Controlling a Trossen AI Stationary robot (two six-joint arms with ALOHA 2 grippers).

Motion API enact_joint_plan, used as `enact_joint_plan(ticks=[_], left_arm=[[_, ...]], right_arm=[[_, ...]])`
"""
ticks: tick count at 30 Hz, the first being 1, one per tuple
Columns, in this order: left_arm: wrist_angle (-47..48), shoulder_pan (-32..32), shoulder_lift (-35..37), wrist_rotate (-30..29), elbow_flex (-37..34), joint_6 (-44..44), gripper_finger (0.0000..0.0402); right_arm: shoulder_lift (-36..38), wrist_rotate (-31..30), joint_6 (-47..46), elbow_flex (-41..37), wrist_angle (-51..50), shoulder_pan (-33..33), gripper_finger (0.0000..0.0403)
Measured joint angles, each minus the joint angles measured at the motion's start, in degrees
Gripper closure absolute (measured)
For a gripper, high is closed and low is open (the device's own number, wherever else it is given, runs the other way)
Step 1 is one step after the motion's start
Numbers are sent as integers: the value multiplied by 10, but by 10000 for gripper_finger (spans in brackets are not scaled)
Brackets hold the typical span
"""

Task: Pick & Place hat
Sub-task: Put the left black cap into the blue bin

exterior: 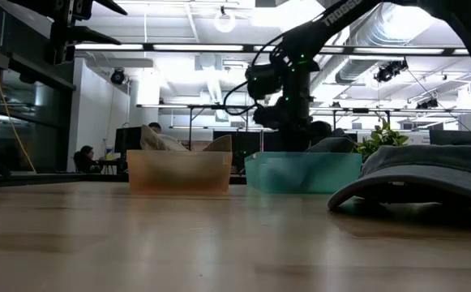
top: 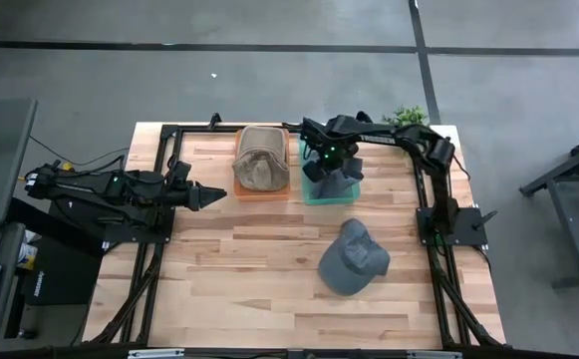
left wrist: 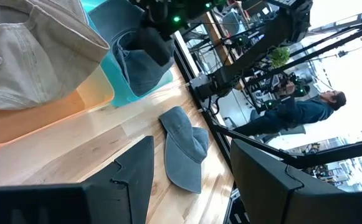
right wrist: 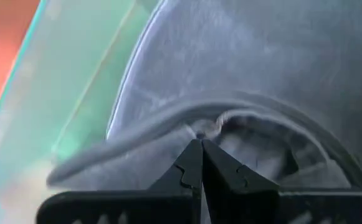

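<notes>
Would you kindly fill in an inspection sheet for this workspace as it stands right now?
Surface: wooden table, bare planks toward the front.
Job's things: tan hat in the orange bin; grey hat in the teal bin; second grey hat lying loose on the table.
Clutter: nothing seen.
Grippers: right gripper shut on the grey hat's fabric inside the teal bin; left gripper open, empty, waiting beside the orange bin.
Cables: wires trailing off the left arm's base.
Surroundings: small plant behind the table; person standing beyond it.
</notes>
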State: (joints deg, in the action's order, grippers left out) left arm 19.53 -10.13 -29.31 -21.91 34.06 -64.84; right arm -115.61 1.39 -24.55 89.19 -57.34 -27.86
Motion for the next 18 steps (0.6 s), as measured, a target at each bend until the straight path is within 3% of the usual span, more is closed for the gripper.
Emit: enact_joint_plan(ticks=[18], left_arm=[[1,0,0,0,0,-1,213]], right_arm=[[-51,-28,-29,0,52,0,403]])
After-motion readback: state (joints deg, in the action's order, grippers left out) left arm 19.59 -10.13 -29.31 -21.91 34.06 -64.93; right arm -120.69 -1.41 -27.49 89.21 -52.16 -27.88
